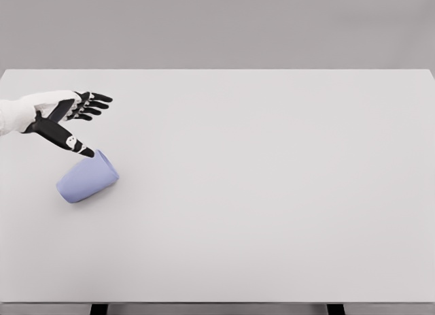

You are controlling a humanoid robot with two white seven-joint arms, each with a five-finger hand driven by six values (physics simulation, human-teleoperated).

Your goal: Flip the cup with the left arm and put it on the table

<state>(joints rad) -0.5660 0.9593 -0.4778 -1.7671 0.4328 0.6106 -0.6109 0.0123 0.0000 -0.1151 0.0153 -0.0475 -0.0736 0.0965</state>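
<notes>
At the table's point(272, 192) left side, head view: lavender cup point(88, 179) lying on its side, tilted, wider end toward upper right, narrower closed end toward lower left. Left hand point(70, 118) entering from the left edge, above and behind the cup; fingers spread wide, holding nothing, thumb tip point(87, 152) reaching down to just beside the cup's upper rim, contact not confirmable. Right arm absent from view. Task judged at its outset: cup neither grasped nor upright. Risks noted: smooth round wall apt to roll away across the flat surface if nudged by the thumb before the fingers close; grip taken too near the rim likely to pivot the cup or squeeze it out of the hand; release before the base sits flat likely to tip it back over; nearness to the table's left edge leaves little margin for a stray roll that way. Materials: cup a plain tapered cylinder, matte, apparently rigid, no handle; table a broad, uniform white slab, featureless, low sheen; hand white-shelled at the palm with slender black jointed fingers.
</notes>
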